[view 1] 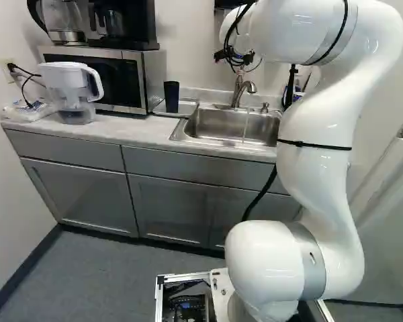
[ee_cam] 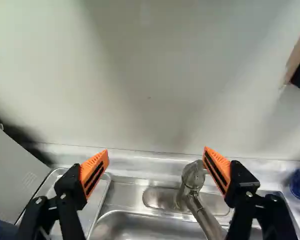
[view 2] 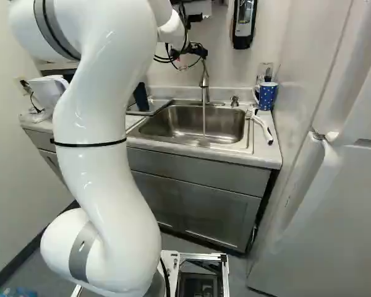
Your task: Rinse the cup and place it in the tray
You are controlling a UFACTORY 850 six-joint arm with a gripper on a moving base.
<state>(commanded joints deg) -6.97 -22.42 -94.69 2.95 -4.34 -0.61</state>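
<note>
While one curved steel faucet [view 2: 205, 82] is sending one thin stream of water [view 2: 204, 120] into one rectangular steel sink [view 1: 228, 125], one black gripper [view 2: 198, 51] with two orange-padded fingers [ee_cam: 95, 172] is hovering near the faucet. Both fingers are standing wide apart, clear of the faucet. One tall dark-blue cup [view 1: 171, 96] is standing upright at one flat metal tray [view 1: 186, 109], just beside the sink; can't tell if it's on the tray or against its edge. One blue mug with white dots [view 2: 268, 94] is sitting on the counter across the sink from the tray, so cups total two; can't tell which one the task means. One white-handled brush [view 2: 263, 127] is lying near the mug. At the left of the left base view, one clear-and-white plastic pitcher [view 1: 74, 87] is standing ahead of one silver-and-black microwave [view 1: 144, 77], and one black coffee maker [view 1: 131, 23] is resting on top of it.
</note>
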